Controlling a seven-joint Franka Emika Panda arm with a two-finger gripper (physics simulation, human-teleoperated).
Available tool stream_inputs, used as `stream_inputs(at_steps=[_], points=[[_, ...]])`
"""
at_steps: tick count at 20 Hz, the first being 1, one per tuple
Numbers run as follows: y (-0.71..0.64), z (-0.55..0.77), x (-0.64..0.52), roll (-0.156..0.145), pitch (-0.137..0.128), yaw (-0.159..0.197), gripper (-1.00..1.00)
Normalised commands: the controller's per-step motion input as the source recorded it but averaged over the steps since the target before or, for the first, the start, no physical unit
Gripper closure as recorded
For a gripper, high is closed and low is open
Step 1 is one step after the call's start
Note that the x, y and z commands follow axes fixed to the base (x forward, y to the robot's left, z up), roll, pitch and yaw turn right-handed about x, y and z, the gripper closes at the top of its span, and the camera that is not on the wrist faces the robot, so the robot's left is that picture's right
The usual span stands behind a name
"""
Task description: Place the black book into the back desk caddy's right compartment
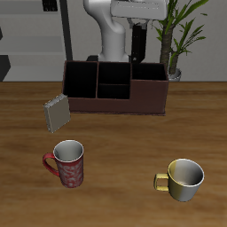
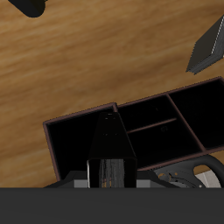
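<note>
Exterior view, two mugs [image 1: 66,163], one caddy [image 1: 115,87]

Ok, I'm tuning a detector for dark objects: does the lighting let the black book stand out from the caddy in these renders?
Wrist view: sharp, but the black book nearly merges with the unlit cells of the back desk caddy; only a faint sheen outlines it. Exterior view: soft even light, no glare, book stands out against the light wall.
</note>
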Motion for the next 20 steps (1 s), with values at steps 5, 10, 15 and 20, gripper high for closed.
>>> stream_inputs(at_steps=[5, 10, 15, 20], points=[[0.03, -0.16, 0.04, 0.011, 0.033, -0.037, 1.0], [0.06, -0.11, 0.02, 0.019, 0.012, -0.009, 1.0], [0.01, -0.13, 0.03, 0.009, 0.02, -0.029, 1.0], [0.01, -0.2, 0.1, 0.007, 0.039, -0.02, 1.0]])
